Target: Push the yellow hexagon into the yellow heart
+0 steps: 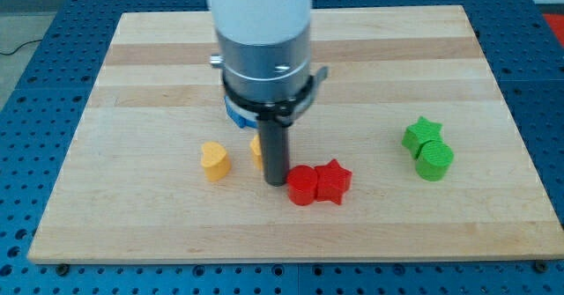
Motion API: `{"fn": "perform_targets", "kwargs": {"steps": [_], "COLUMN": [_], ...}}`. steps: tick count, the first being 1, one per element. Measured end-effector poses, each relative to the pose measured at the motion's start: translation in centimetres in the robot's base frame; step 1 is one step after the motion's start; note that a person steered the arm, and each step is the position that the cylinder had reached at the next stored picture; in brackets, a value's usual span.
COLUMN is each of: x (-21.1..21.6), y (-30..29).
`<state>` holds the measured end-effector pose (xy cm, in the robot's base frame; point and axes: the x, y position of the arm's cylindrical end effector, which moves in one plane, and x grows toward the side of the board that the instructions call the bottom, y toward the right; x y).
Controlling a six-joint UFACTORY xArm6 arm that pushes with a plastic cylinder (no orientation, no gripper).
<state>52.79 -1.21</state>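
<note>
A pale wooden board (pixel 423 75) lies on a blue perforated bench and carries all the blocks. The arm carries no pincer, only a dark rod, so nothing is grasped or can be.

My tip (pixel 276 183) rests on the board near its centre, towards the near edge. The yellow hexagon (pixel 256 151) sits just to the left of the rod and slightly farther back, largely hidden behind it; only a sliver shows, and its shape cannot be confirmed from that sliver. Whether rod and block touch cannot be told. The yellow heart (pixel 213 160) stands a short way to the left of the hexagon, apart from it, with bare board between.

A red cylinder (pixel 302 186) lies just right of my tip, touching a red star (pixel 333 181). A green star (pixel 420 135) and a green cylinder (pixel 434 161) sit together well to the right, out of the work.

Judgement: the step in hand is the push itself, with the tip placed on the hexagon's right side. The next move calls for a leftward slide, set slightly farther back, so that the force runs through the block's middle towards the heart and does not glance off its near corner.
</note>
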Motion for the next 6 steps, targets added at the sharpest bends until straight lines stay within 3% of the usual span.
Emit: {"fn": "perform_targets", "kwargs": {"steps": [4,6], "x": [-4.0,-2.7], "y": [2.7,-1.1]}}
